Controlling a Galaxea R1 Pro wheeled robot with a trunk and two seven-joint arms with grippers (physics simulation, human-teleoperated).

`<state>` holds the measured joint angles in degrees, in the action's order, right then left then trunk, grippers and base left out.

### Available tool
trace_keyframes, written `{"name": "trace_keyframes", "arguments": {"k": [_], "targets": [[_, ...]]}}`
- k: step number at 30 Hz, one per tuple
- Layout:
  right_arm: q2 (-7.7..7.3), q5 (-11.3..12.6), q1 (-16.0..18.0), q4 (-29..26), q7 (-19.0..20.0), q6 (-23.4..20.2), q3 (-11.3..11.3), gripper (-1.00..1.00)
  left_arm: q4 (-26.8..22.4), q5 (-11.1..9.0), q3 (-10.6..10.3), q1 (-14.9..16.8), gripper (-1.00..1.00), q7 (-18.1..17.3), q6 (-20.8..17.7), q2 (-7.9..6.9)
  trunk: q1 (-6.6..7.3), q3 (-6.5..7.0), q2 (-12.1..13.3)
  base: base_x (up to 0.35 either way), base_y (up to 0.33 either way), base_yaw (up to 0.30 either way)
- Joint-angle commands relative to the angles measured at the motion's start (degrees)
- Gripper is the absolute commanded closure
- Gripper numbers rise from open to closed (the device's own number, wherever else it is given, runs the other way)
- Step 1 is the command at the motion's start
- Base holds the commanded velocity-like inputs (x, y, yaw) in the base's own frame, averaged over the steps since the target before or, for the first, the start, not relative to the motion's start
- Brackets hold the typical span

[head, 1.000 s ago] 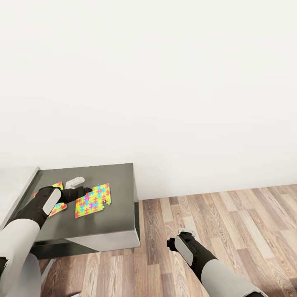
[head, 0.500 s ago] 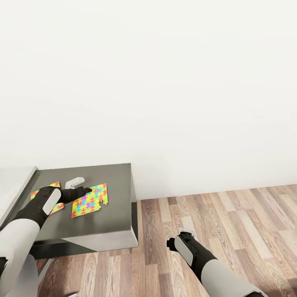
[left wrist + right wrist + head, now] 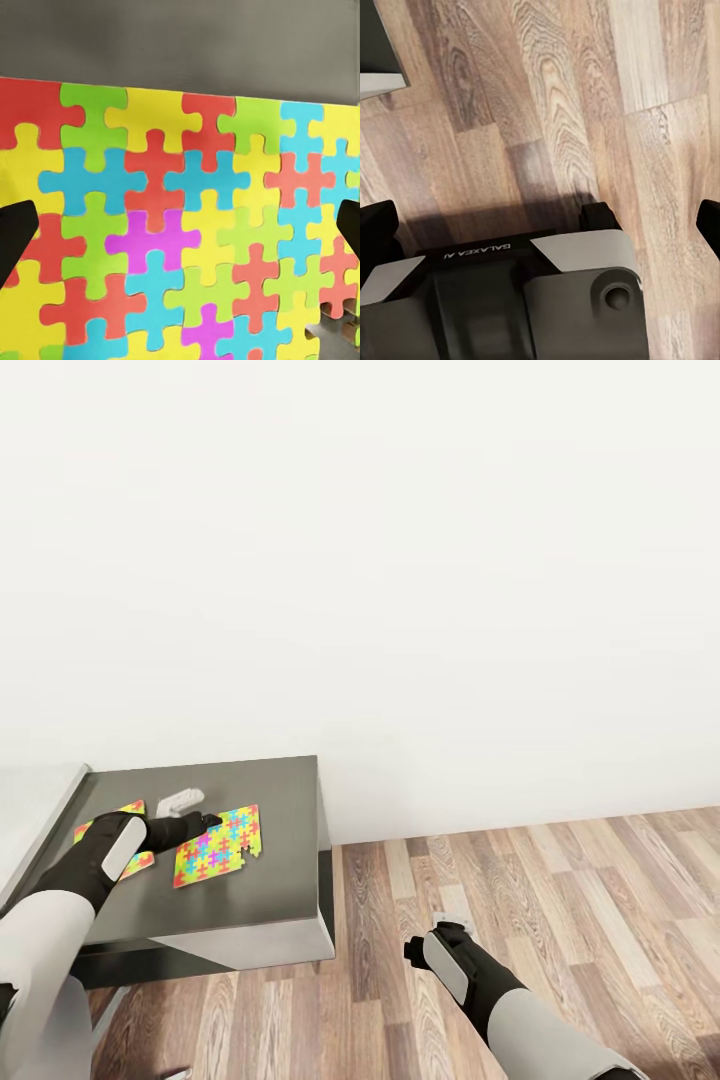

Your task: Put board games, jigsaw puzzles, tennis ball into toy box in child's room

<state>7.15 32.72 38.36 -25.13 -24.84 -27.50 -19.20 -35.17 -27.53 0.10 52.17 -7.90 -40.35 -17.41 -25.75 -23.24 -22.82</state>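
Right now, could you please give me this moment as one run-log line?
left gripper: open, over bright jigsaw puzzle sheet | second jigsaw sheet: beside it on dark grey table | right gripper: open, above wood-plank floor

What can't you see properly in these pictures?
- Second puzzle: head view, mostly hidden under the left arm.
- White thing on the table: head view, too small to name.
- First puzzle: left wrist view, cut off by the edges.

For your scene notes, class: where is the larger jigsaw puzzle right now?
In the head view the jigsaw puzzle lies flat on the dark table at lower left, just beyond the left gripper.
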Motion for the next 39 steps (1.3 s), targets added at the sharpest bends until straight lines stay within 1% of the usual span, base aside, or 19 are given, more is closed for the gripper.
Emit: {"name": "trace_keyframes", "arguments": {"k": [1,8,17,21,22,27,29,32,39], "targets": [[-0.04,0.6,0.0,-0.1,-0.5,-0.2,-0.4,-1.00,-0.3,0.0,0.1,0.0,-1.00,-0.2,-0.3,-0.04,-0.03,-0.09,-0.1,0.000,0.000,0.000],[-0.03,0.6,0.0,-0.1,-0.5,-0.2,-0.5,-1.00,-2.7,0.1,0.2,0.0,-1.00,-0.1,-0.4,-0.16,-0.03,-0.09,-0.1,0.000,0.000,0.000],[-0.03,0.6,0.0,-0.1,-0.5,-0.2,-0.5,-1.00,-3.0,0.3,0.2,0.0,-1.00,0.0,-0.4,-0.20,-0.03,-0.09,-0.1,0.000,0.000,0.000],[-0.03,0.6,0.0,-0.1,-0.5,-0.2,-0.5,-1.00,-3.0,0.4,0.2,0.0,-1.00,2.1,-0.5,-0.14,-0.03,-0.09,-0.1,0.000,0.000,0.000],[-0.03,0.6,0.0,-0.1,-0.5,-0.2,-0.5,-1.00,-3.0,0.4,0.2,0.0,-1.00,3.8,-0.6,-0.09,-0.03,-0.09,-0.1,0.000,0.000,0.000],[-0.03,0.6,0.0,-0.1,-0.5,-0.2,-0.5,-1.00,-3.0,0.3,0.2,0.0,-1.00,8.7,-0.5,0.04,-0.03,-0.09,-0.1,0.000,0.000,0.000],[-0.03,0.6,0.0,-0.1,-0.5,-0.2,-0.4,-1.00,-3.0,0.2,0.2,0.0,-1.00,9.9,-0.5,0.07,-0.03,-0.09,-0.1,0.000,0.000,0.000],[-0.03,0.6,0.0,-0.1,-0.5,-0.2,-0.4,-1.00,-3.0,0.2,0.2,0.0,-1.00,10.7,-0.5,0.08,-0.03,-0.09,-0.1,0.000,0.000,0.000],[-0.03,0.6,0.0,-0.1,-0.5,-0.2,-0.5,-1.00,-3.0,0.1,0.2,0.0,-1.00,11.1,-0.5,0.06,-0.03,-0.09,-0.1,0.000,0.000,0.000]]}}
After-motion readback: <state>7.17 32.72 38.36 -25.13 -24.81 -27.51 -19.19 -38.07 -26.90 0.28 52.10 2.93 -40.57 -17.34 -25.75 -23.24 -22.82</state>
